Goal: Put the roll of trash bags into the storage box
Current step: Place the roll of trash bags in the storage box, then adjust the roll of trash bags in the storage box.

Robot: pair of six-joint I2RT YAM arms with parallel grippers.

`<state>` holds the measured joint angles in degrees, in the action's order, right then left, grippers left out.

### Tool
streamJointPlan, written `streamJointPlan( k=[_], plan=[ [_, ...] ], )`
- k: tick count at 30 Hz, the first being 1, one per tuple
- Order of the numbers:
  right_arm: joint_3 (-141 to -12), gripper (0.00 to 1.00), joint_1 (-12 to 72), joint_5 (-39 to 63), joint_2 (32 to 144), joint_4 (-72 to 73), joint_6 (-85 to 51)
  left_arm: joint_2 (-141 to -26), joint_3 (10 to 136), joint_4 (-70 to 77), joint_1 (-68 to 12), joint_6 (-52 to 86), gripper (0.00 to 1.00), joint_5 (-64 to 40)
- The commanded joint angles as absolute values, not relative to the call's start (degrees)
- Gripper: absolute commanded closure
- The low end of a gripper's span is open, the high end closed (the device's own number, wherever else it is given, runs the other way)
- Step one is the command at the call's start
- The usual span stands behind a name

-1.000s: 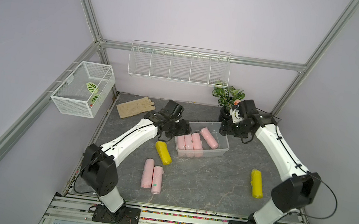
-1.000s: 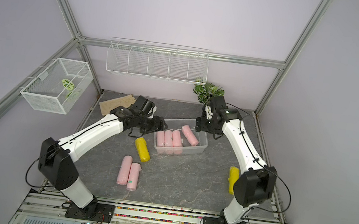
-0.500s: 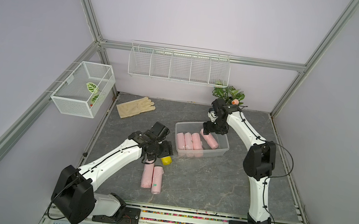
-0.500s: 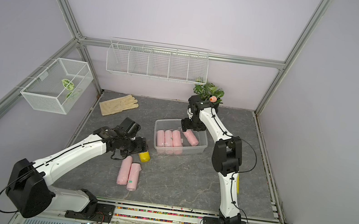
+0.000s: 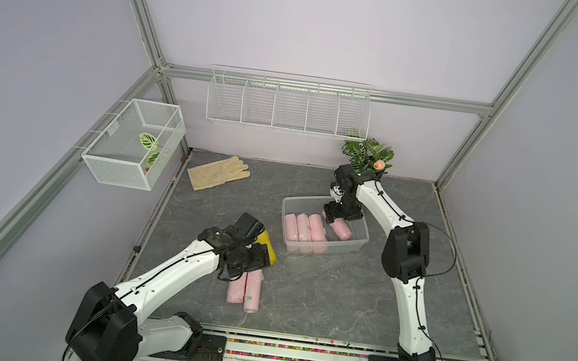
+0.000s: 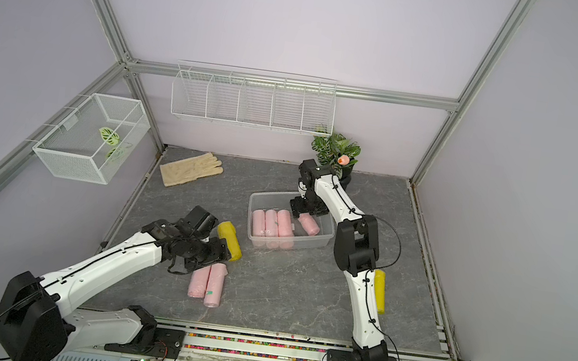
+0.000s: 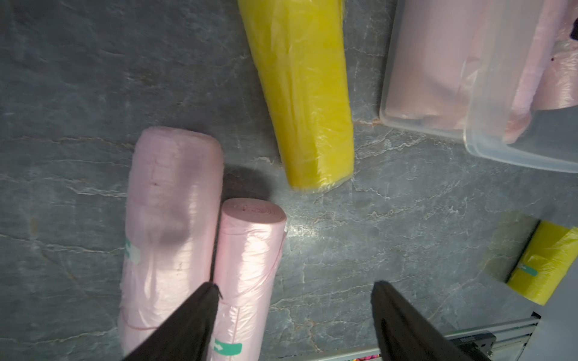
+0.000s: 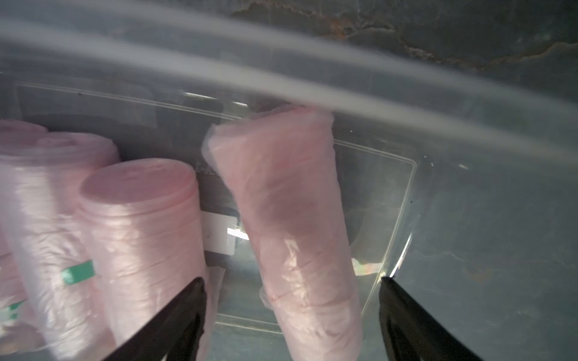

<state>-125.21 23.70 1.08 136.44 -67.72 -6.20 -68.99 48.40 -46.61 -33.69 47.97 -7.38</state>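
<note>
right claw (image 8: 291,280) | spread, astride pink roll (image 8: 281,193) | inside storage box (image 8: 375,200)

Bare table (image 5: 321,293) near storage box (image 5: 283,207)

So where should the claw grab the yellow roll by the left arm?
Around its middle, from straight above. The yellow roll lies flat on the table, a long cylinder with bare tabletop along both long sides, so the open left claw could probably straddle its width there. The end nearest the pink rolls is more crowded.
</note>
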Motion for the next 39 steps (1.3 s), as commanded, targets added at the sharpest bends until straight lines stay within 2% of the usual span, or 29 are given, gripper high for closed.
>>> streamJointPlan(
  k=[1, 23, 39],
  plan=[
    [-126.4, 0.14, 23.7, 0.0, 137.9, -69.5, -4.9, -67.9, 48.5, -46.8, -33.8, 49.2, 0.19, -7.6],
    [-121.0, 0.38, 23.7, 6.6, 137.1, -71.4, -5.4, -67.9, 47.0, -45.7, -33.8, 49.3, 0.19, -8.2],
    [-114.0, 0.43, 23.7, 14.8, 130.7, -68.4, -14.3, -67.3, 46.9, -45.7, -33.8, 48.7, 0.18, -8.0]
  ],
)
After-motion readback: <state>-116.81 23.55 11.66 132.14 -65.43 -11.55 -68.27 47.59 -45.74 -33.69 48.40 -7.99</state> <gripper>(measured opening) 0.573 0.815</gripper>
